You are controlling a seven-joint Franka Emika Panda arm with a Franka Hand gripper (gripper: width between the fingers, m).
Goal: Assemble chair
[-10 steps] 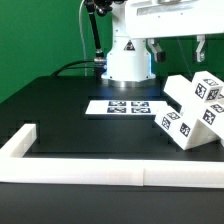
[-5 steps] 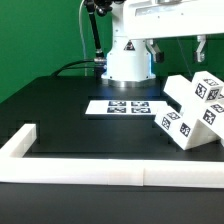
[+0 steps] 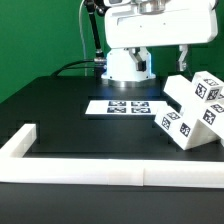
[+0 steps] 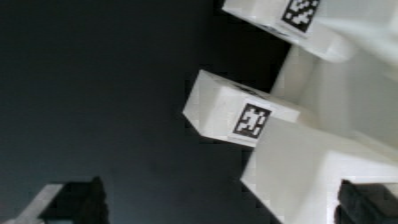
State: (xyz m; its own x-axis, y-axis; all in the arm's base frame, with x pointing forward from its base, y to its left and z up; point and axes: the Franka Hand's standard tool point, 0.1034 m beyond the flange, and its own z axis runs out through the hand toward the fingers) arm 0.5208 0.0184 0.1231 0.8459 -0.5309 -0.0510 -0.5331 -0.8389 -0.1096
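Chair [image 3: 191,110] assembly sits at the table's [image 3: 70,110] three o'clock, tilted. Gripper [image 3: 184,58] hovers above it, apparently open and empty, though blurred. Approach step; next, descend squarely onto a block.

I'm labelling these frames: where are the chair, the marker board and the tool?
chair [image 3: 192,118]: exterior view, on a tagged white block.
marker board [image 3: 124,106]: exterior view, on its tagged face.
tool [image 3: 183,60]: exterior view, on its dark finger.
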